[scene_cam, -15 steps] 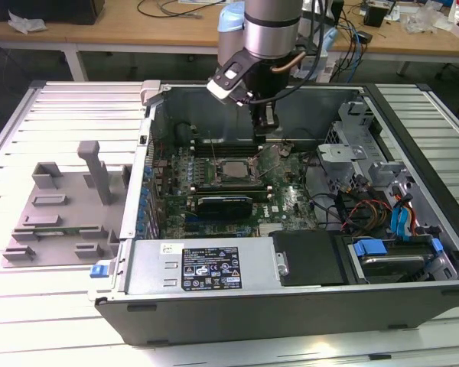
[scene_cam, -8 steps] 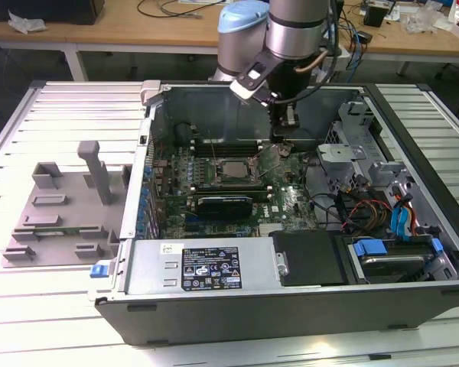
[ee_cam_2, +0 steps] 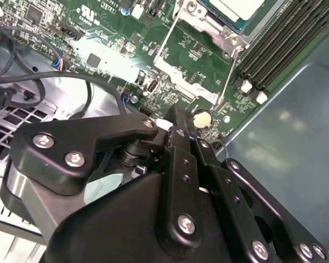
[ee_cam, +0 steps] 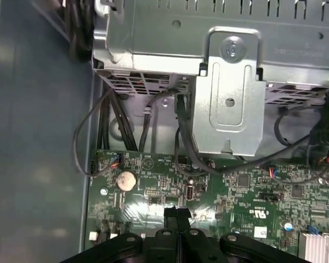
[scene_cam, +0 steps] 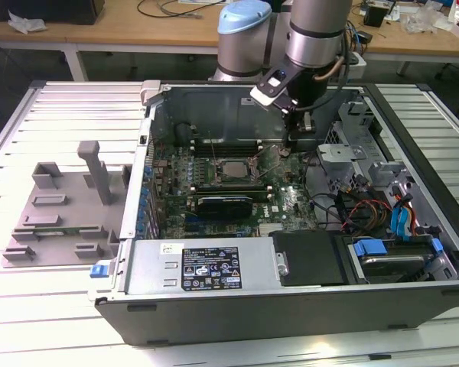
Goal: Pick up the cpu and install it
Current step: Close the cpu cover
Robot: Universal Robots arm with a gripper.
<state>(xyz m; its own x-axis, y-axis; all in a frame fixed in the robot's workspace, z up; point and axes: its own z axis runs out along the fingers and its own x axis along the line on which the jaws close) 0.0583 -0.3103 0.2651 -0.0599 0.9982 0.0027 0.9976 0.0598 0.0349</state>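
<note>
Currently the gripper [ee_cam: 177, 212] is closed, holding nothing, low over the motherboard [ee_cam: 252, 192]; the cpu [scene_cam: 231, 171] lies on that board, apart, toward the exterior view's left

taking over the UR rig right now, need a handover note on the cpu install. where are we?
The gripper has its jaws shut on nothing and hovers low over the motherboard, beside the socket.
The cpu lies in the socket, silvery top up.
Done, by the look of it: cpu picked up and set in place.
Left: the socket's metal frame stands open, not yet clamped over the cpu.
</note>
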